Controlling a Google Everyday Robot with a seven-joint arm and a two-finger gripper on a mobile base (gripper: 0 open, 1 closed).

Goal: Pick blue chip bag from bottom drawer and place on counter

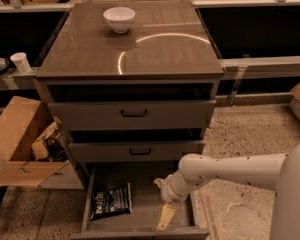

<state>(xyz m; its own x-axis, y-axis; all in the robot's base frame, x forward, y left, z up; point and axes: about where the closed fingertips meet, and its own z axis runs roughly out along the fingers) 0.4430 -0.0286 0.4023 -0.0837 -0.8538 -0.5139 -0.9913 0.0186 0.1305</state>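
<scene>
The blue chip bag (111,200) lies flat on the floor of the open bottom drawer (145,194), at its left side. My gripper (165,217) hangs inside the drawer at the front right, a hand's width to the right of the bag and apart from it. It holds nothing. The white arm reaches in from the right. The counter (90,49) is the glossy grey-brown cabinet top above, with a curved light streak.
A white bowl (119,19) stands at the back of the counter. Two shallower drawers (134,114) with black handles sit above the bottom drawer. An open cardboard box (17,139) stands on the floor at the left. A paper cup (21,62) sits on a ledge behind.
</scene>
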